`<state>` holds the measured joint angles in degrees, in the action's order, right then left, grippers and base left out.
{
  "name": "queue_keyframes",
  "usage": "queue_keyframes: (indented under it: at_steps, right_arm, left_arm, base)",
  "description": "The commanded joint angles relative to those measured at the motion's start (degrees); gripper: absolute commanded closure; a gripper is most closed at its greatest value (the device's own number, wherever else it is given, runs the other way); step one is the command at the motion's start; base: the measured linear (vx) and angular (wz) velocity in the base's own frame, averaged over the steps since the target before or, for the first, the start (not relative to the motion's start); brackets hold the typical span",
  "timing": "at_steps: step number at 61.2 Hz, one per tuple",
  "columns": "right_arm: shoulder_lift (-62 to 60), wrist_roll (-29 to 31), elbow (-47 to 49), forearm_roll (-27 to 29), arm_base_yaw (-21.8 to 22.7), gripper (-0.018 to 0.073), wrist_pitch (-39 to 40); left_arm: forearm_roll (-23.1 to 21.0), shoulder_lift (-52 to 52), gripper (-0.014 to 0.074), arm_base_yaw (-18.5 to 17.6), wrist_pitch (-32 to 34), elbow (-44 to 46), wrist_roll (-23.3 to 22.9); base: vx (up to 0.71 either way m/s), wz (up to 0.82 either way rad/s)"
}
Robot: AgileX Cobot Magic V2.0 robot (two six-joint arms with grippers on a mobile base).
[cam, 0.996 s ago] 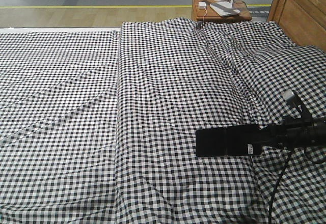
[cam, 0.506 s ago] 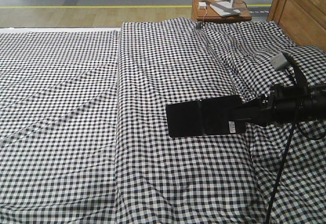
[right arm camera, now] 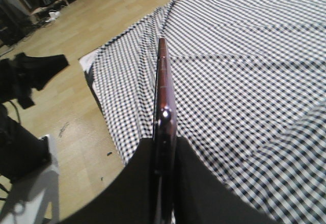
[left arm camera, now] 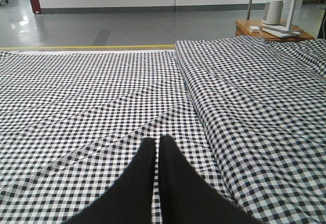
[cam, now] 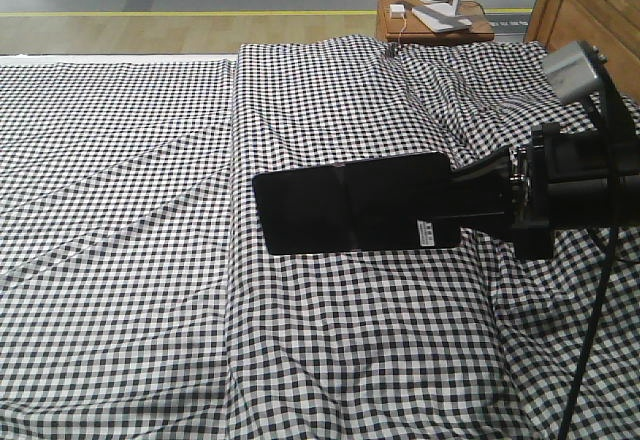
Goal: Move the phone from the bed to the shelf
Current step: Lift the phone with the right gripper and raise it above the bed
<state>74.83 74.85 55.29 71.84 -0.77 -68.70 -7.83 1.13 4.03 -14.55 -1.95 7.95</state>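
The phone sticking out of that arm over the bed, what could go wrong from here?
1. The right arm's jaws pinch the phone only at one end, so most of the glossy slab juts out unsupported; it could slip or tilt loose while travelling.
2. Over the bed a drop would land soft, but the right wrist view shows bare wooden floor beside it, where a fall would likely do harm.

Your front camera looked down from above across the bed (cam: 120, 210) toward the side table (cam: 480, 30) at its far corner, your left wrist camera skimmed low over the same bed toward that table, and your right wrist camera sat close, sighting edge-on along the phone (right arm camera: 164, 96) toward the wooden floor (right arm camera: 66, 81).
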Motion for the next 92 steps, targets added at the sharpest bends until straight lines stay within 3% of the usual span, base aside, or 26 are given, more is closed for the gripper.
queue_keyframes:
  at_steps: [1, 18, 92]
  right_arm:
    - [-2.2, -0.3, 1.3, 6.2, -1.7, 0.0564, -5.3]
    - [-2.2, -0.3, 1.3, 7.5, -6.9, 0.0564, -5.3]
    - [-2.2, -0.3, 1.3, 9.5, -6.8, 0.0564, -5.3]
  left_arm:
    - [-0.5, 0.3, 0.0596, -0.3, 3.7, -0.2, -0.2]
    - [-0.5, 0.3, 0.0596, -0.3, 3.7, -0.2, -0.2]
    - [-0.5, 0.3, 0.0596, -0.3, 3.7, -0.2, -0.2]
  base:
    - [0.00, 0.00]
    - [0.00, 0.00]
    - [0.00, 0.00]
